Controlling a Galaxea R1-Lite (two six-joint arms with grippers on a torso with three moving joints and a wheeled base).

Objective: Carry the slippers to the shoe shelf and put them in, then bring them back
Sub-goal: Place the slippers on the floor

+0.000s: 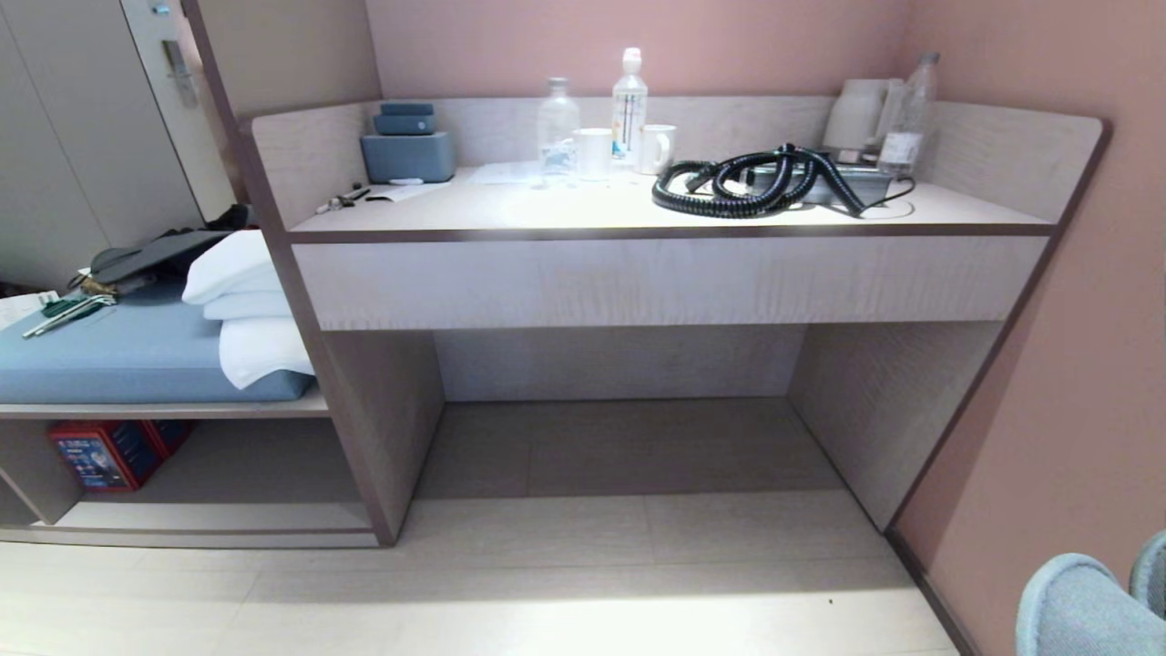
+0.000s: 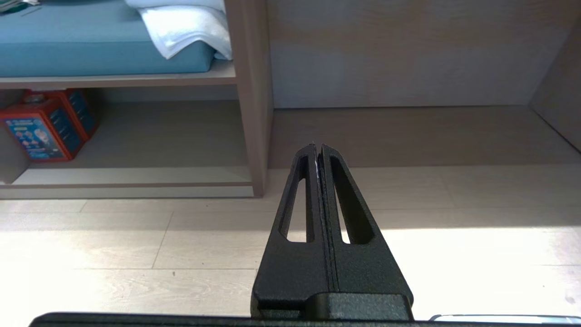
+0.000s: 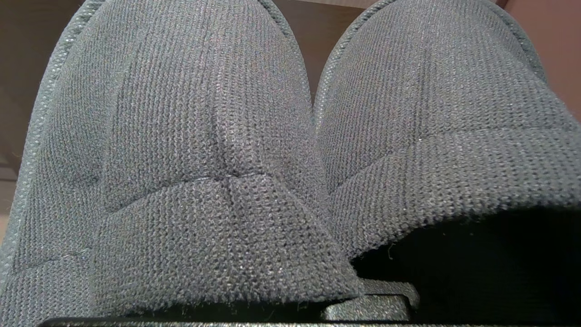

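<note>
Grey knit slippers point(image 3: 290, 150) fill the right wrist view, the right claw clamped on them at the head view's lower right; steer left to the shoe shelf point(image 1: 228, 474), keeping them level; left claw point(image 2: 317, 147) together, empty

The left gripper point(image 2: 318, 147) has its two black fingers pressed flat together, tips meeting with only a thin seam between them, and nothing sits between them. It points down and a little forward, hanging above the floor. The right gripper is almost wholly hidden in its own wrist view behind the slippers point(image 3: 290, 150), which fill the picture side by side just ahead of the wrist; its fingers are closed, and only a strip of the black body shows at the edge. Neither arm itself shows in the head view
</note>
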